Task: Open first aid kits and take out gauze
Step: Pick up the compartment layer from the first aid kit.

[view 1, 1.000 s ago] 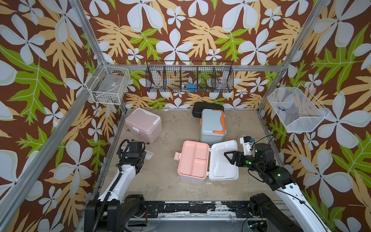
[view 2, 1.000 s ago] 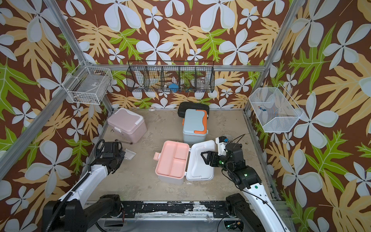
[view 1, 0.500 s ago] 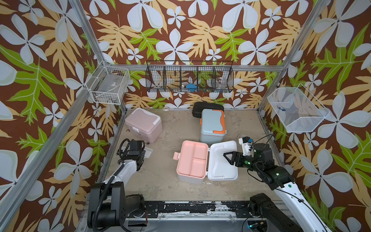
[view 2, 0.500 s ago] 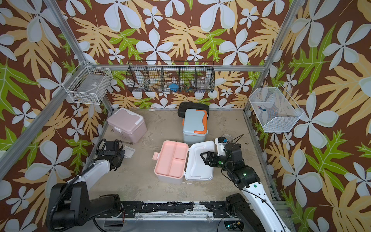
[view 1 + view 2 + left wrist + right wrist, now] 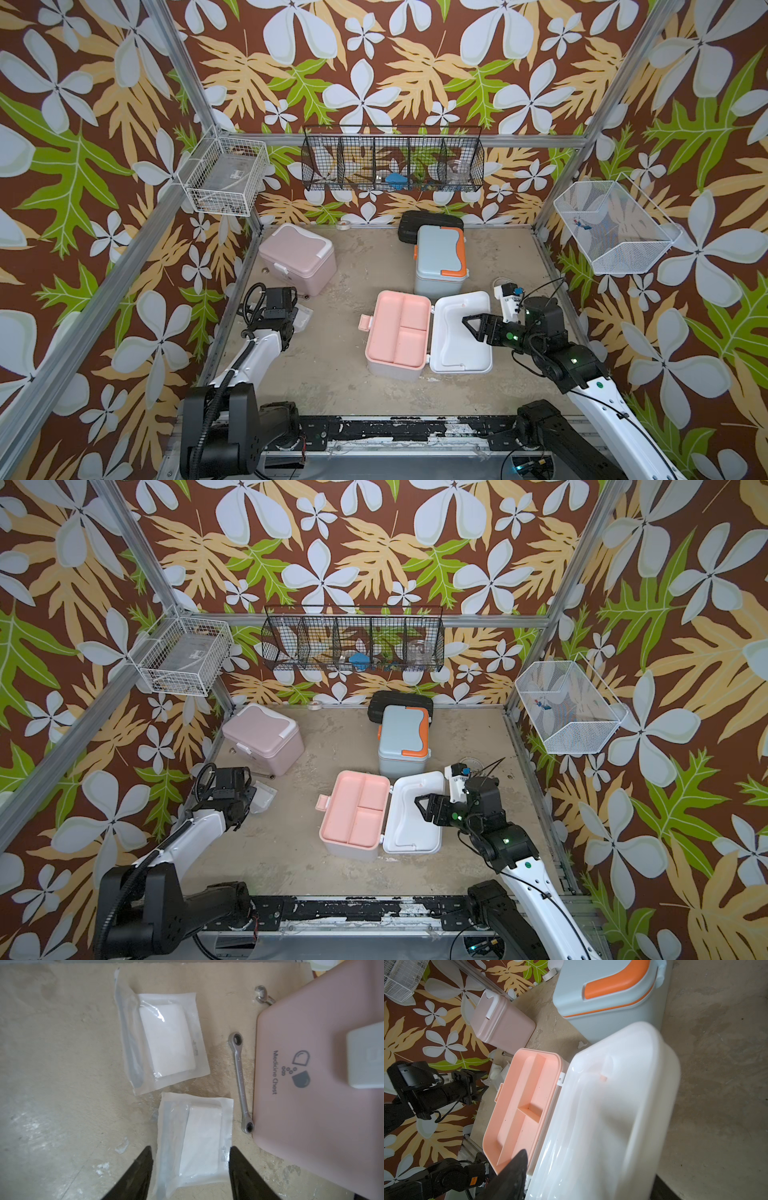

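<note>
1. Left gripper (image 5: 190, 1148): stands open just above the table (image 5: 62, 1084), clamping nothing.
2. Between its two fingertips: lies one gauze packet (image 5: 201, 1136), flat on the table. Cannot tell whether either tip touches it.
3. Ahead of those tips, just past that packet: lies a second gauze packet (image 5: 166, 1039), also flat and apart from the first.
4. Ahead and off to one side of the left jaws: sits the dusty pink kit (image 5: 311, 1095), lid shut. Between it and the packets lies a small wrench (image 5: 241, 1076), one end right against the kit.
5. Right gripper (image 5: 471, 325): keeps its jaws apart over the inside of the white lid (image 5: 457, 357), pinching nothing. Cannot tell whether it rests on the lid.
6. Just beyond the right fingertips: shows the peach tray (image 5: 399, 332) of the white kit, lid swung fully open beside it.
7. Off to one side of the right jaws, near: stands the light blue kit (image 5: 438, 257), closed, with the black case (image 5: 415, 220) right behind.
</note>
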